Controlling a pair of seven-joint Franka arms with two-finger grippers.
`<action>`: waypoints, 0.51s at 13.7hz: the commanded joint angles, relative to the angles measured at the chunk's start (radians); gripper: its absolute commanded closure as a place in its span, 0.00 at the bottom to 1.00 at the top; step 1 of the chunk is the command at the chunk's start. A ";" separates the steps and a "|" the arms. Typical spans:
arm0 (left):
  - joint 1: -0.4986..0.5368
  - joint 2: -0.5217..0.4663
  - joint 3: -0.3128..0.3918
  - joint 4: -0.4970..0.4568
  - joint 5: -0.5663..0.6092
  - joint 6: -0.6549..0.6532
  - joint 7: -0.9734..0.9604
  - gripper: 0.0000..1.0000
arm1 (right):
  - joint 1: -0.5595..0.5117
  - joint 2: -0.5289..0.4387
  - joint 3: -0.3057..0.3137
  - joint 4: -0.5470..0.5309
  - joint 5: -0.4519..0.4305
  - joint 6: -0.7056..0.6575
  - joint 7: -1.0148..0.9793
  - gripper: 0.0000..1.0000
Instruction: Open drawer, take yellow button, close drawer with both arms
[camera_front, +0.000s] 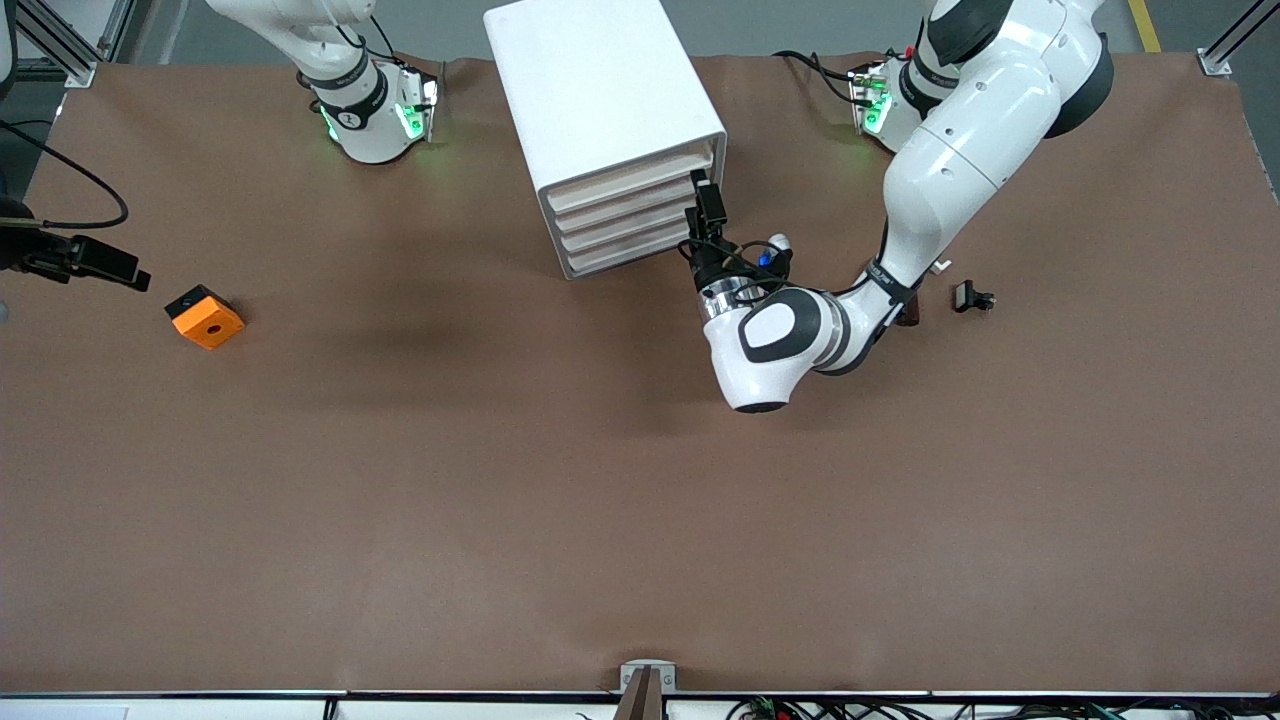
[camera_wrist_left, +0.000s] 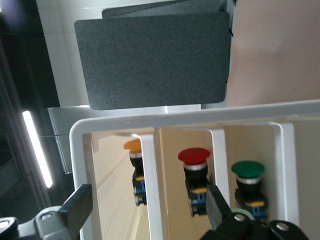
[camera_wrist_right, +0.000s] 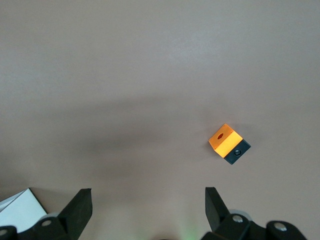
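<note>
Left gripper (camera_front: 708, 203), fingers spread, hovers at the drawer (camera_wrist_left: 150, 125) rim; right gripper (camera_wrist_right: 147, 210) waits open.

table (camera_front: 500, 480): brown | drawer unit (camera_front: 600, 90): white | block (camera_front: 206, 317): orange (one side black) | button (camera_wrist_left: 134, 146) cap: orange-yellow

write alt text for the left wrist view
The left tool, fingers open, faces a white drawer unit whose stacked compartments hold three upright push-buttons: orange-yellow button, red button, green button.
</note>
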 joint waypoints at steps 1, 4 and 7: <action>-0.006 -0.010 0.014 -0.037 -0.025 -0.028 -0.032 0.05 | -0.017 0.008 0.012 0.026 -0.008 -0.011 0.001 0.00; -0.006 -0.016 0.014 -0.068 -0.027 -0.032 -0.035 0.11 | -0.021 0.008 0.012 0.024 -0.007 -0.011 0.003 0.00; -0.011 -0.018 0.013 -0.101 -0.029 -0.034 -0.050 0.17 | -0.032 0.008 0.012 0.026 -0.005 -0.019 0.000 0.00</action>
